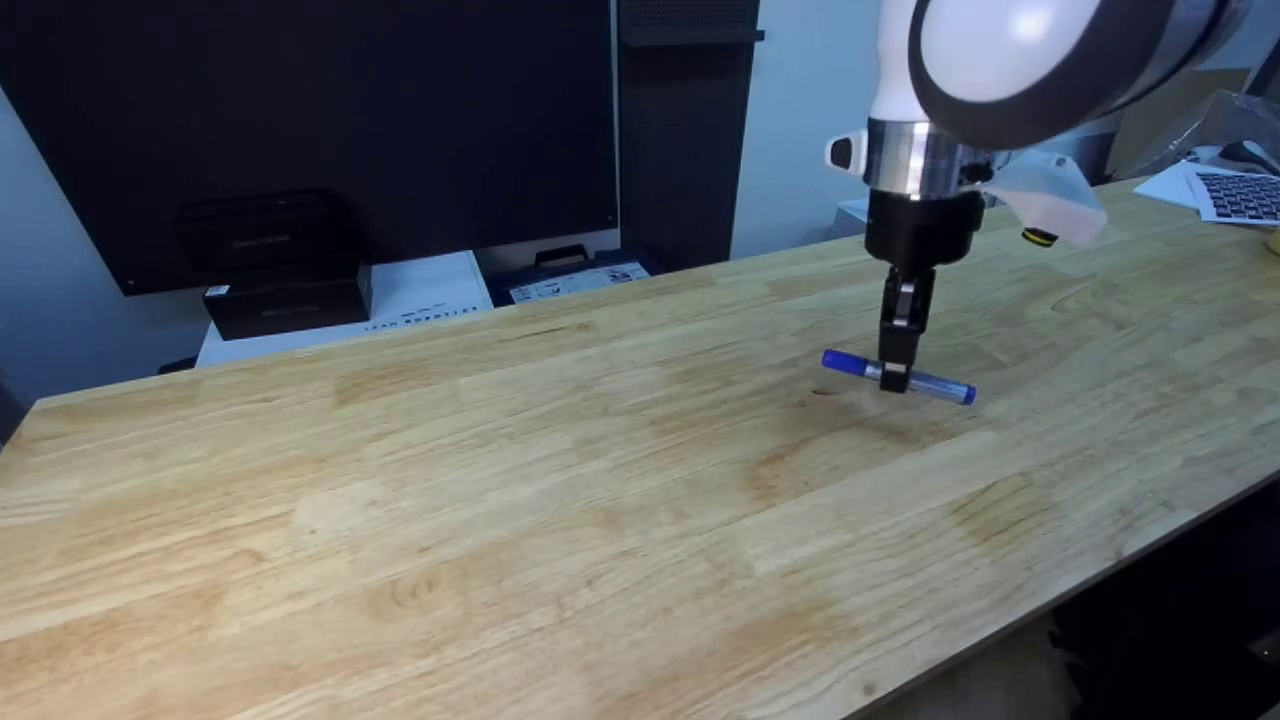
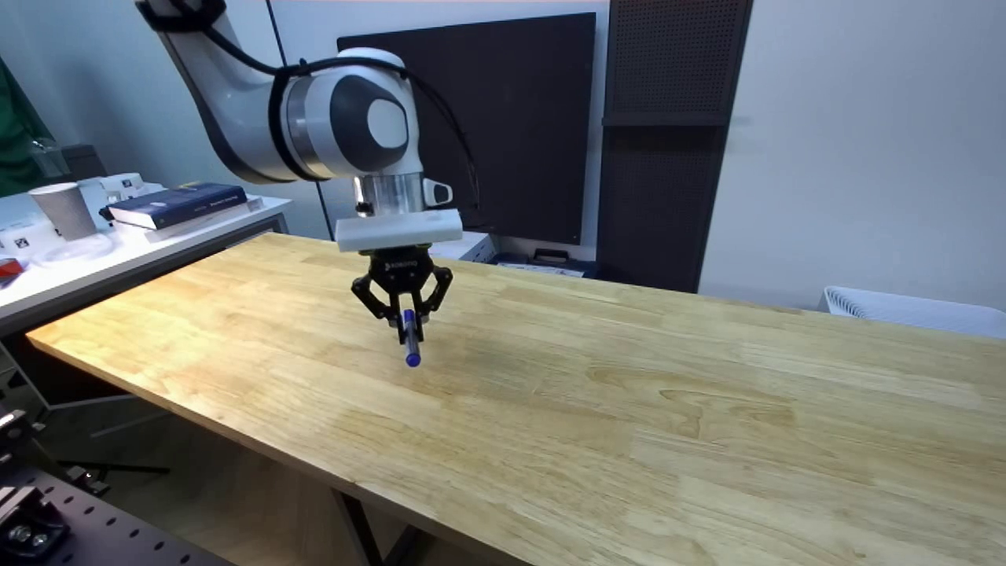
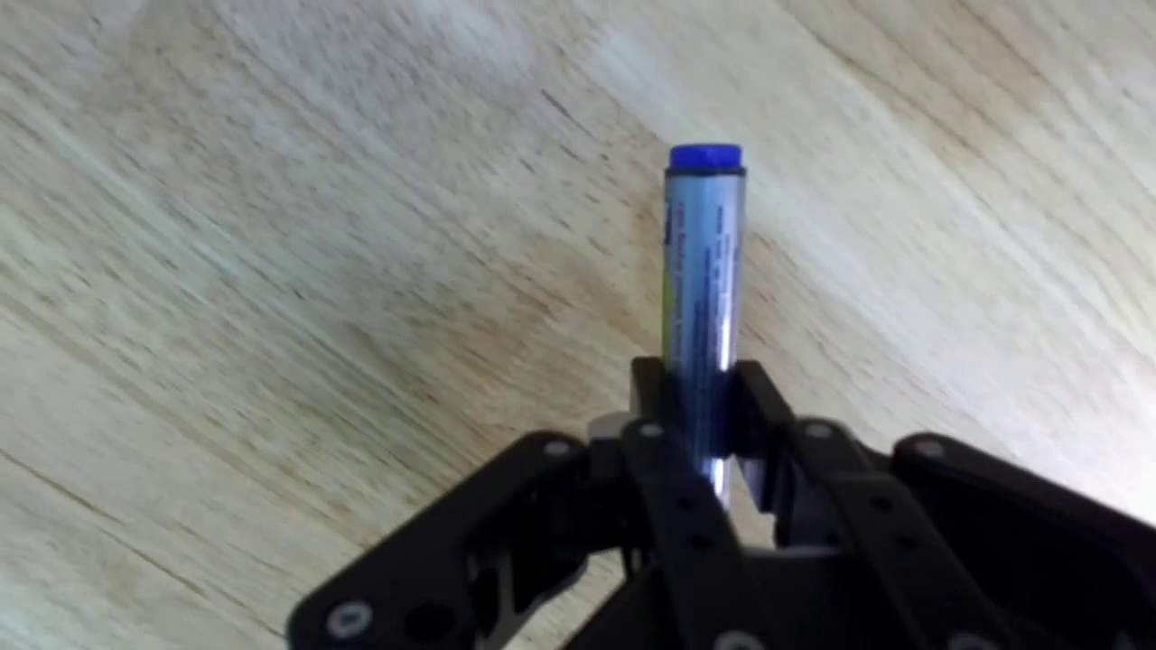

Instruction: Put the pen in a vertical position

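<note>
the black, two-fingered pincer [image 2: 411, 330] is gripping the slim, round, blue-and-silver pen [image 3: 703, 271] near its middle, its fingers [image 3: 761, 406] drawing close and touching both sides of the barrel. the pen is hanging above the long, pale, wooden desk [image 1: 500, 520], lying closer to level than upright. in an exterior view its blue cap [image 1: 845, 362] is sticking out past one side of the pincer. behind the desk, in both exterior views, a large, flat, black panel [image 2: 511, 126] is standing.
</note>
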Robot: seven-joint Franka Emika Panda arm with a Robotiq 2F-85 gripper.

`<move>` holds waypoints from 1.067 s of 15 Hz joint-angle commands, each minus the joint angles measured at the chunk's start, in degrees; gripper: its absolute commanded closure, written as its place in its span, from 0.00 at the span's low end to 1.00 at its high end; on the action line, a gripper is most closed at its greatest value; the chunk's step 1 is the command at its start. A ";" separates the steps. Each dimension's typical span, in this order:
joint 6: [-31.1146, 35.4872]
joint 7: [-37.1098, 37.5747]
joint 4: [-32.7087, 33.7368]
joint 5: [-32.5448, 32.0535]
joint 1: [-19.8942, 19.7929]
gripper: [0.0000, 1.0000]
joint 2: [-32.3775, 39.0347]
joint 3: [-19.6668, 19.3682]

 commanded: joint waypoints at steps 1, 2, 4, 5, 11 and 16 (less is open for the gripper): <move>-5.37 4.35 -0.33 6.81 -1.88 0.95 -5.46 1.88; -5.63 4.90 -0.33 8.96 -2.20 0.95 -6.33 2.02; -5.26 6.11 0.31 12.89 -2.57 0.95 -6.92 1.85; -4.99 6.91 0.87 14.64 -2.66 0.95 -6.68 1.64; 0.85 12.73 4.74 21.79 -4.32 0.95 -0.44 0.10; 7.09 20.44 7.32 24.83 -5.21 0.95 5.86 -1.14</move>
